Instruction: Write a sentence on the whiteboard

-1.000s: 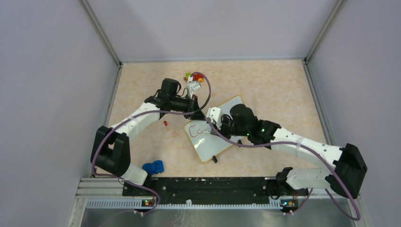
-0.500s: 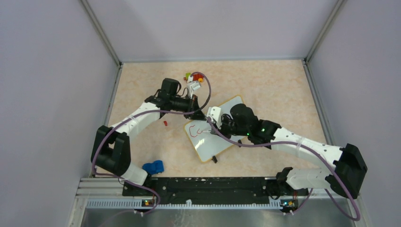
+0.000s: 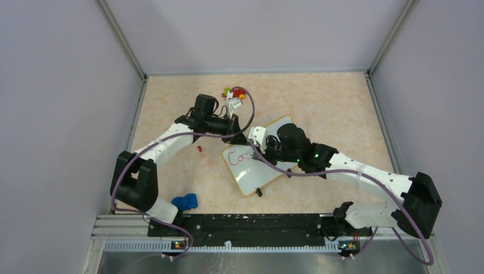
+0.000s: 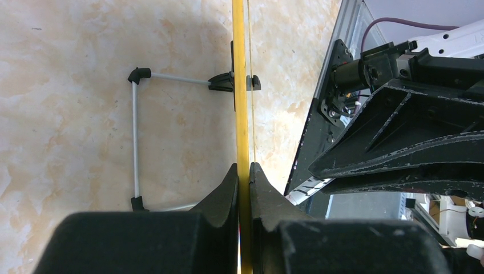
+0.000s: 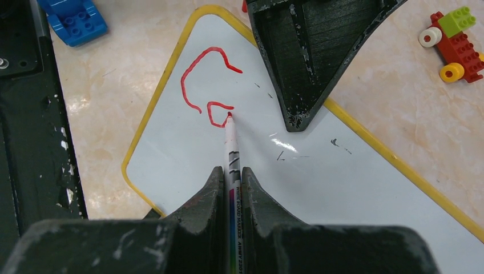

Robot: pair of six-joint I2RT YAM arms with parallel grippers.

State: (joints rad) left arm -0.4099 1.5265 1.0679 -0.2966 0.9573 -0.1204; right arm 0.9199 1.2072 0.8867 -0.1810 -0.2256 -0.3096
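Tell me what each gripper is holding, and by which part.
Right gripper: a marker, clamped by its barrel, behind the tip. Left gripper: the whiteboard, pinched by its yellow edge.

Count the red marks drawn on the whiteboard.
2. A large C-shaped curve near the whiteboard's corner, and a smaller loop beside it at the marker's tip. Covered parts of the board may hide more.

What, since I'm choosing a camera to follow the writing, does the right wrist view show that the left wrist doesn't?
Right wrist only: the red writing, the marker shut in the right gripper, tip on the whiteboard, and a blue brick. Left wrist only: the board edge-on, clamped in the left gripper, plus its wire stand. Both: whiteboard, left gripper, marbled table.
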